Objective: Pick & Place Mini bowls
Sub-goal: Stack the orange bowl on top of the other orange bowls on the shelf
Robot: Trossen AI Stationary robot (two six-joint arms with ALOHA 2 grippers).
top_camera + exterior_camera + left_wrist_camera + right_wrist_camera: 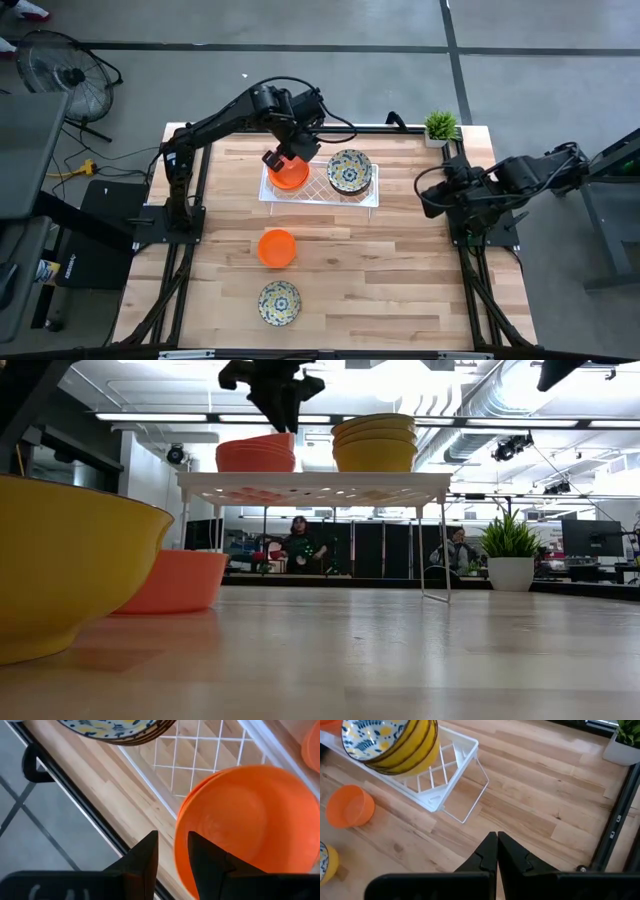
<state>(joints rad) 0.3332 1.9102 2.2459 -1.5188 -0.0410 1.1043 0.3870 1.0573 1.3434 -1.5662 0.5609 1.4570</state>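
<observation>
The left gripper (283, 158) hangs over the orange stack (290, 174) on the white tray (368, 196), its fingers (145, 862) slightly apart astride the top bowl's rim — apparently not yet clamping it. Good practice is probably to part them fully and rise straight, so the stack stays put beside the patterned stack (349, 170). Two loose bowls — one orange (276, 248), one patterned (279, 302) — wait on the table (400, 280); the right gripper (497, 851) rests aside, fingers together.

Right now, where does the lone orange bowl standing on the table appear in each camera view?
High view: lone orange bowl at centre, nearer than the white tray.
Low view: at the left, beside the big yellow bowl.
Left wrist view: only an orange sliver at the upper right edge, cannot tell.
Right wrist view: at the left edge.
Shared landmark: the white tray.
</observation>
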